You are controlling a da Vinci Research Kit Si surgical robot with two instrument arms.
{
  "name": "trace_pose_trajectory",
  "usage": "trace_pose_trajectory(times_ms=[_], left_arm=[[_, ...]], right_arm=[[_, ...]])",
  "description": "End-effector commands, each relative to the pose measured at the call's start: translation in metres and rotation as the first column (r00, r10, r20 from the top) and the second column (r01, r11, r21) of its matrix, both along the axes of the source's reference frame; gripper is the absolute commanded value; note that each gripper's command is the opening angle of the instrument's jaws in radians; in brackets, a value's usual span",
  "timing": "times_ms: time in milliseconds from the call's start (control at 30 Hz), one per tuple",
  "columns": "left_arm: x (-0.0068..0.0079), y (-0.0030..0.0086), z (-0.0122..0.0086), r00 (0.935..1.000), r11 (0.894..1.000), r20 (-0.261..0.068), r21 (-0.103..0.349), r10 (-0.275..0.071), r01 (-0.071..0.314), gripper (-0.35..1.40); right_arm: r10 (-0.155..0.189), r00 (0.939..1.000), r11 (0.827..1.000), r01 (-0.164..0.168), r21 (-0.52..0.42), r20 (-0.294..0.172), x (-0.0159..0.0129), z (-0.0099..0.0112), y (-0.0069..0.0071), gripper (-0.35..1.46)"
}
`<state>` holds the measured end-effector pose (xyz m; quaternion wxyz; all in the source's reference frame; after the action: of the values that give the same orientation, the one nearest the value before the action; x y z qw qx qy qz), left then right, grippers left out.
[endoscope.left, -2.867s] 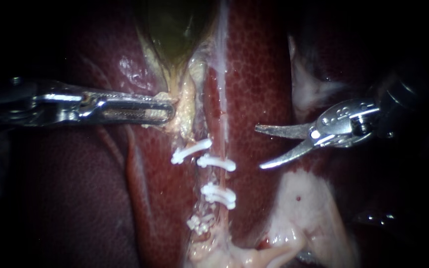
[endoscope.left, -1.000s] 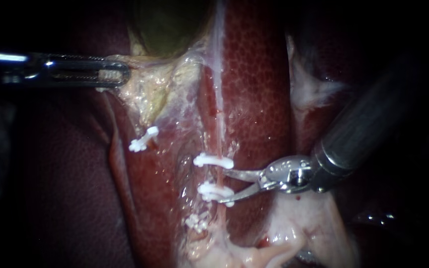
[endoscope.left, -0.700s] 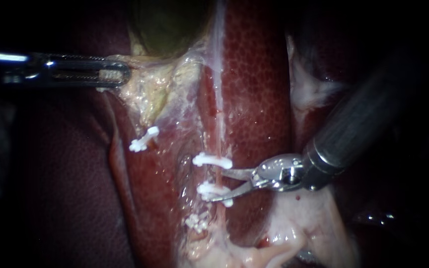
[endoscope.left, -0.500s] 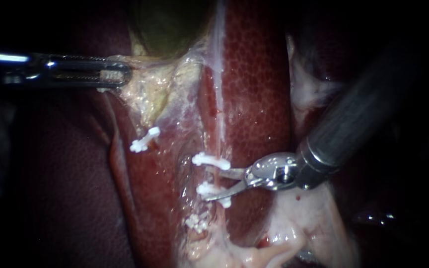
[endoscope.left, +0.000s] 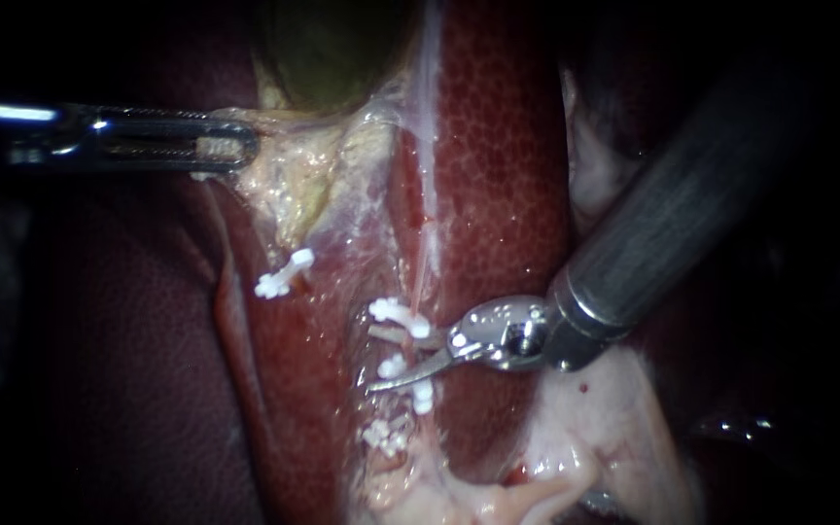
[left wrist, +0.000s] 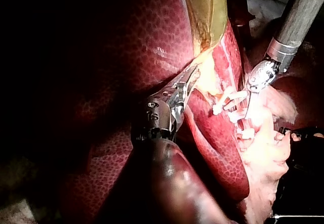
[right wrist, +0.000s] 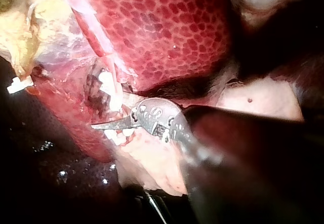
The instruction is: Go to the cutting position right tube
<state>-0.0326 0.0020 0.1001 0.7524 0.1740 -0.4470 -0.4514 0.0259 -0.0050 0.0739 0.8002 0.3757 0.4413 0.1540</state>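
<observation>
Two thin blades form the tool of the right instrument, which comes in from the upper right of the frame. They stand spread, one on each side of the right tube, with a clear gap between them. I cannot tell whether either blade touches it yet.

That tube lies just left of centre on the liver. It is a pale, narrow strand with its long axis running almost straight from the top of the frame to the bottom. The blades cross it nearly at right angles, in the short bare stretch between the upper clip and the lower clip.

It looks soft, wet and slack, likely to slide or roll under a blade and to tear if dragged. The bare span between the clips is the place to take it, squarely and clear of the plastic.

At the upper left, the left instrument has its tool pressed together on pale tissue below the gallbladder, drawing it leftward.
</observation>
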Motion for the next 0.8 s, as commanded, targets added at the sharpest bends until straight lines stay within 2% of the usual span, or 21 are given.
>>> trace_pose_trajectory(times_ms=[33,800], left_arm=[[0.0000,0.0000,0.0000,1.0000,1.000,0.000,0.000,0.000,0.000,-0.35],[0.0000,0.0000,0.0000,1.0000,1.000,0.000,0.000,0.000,0.000,-0.35]], right_arm=[[0.003,1.0000,1.000,-0.003,0.005,0.001,0.0001,0.0001,0.0001,1.30],[0.020,0.9997,0.999,-0.021,0.033,0.014,0.0007,0.0004,0.0001,1.30]])
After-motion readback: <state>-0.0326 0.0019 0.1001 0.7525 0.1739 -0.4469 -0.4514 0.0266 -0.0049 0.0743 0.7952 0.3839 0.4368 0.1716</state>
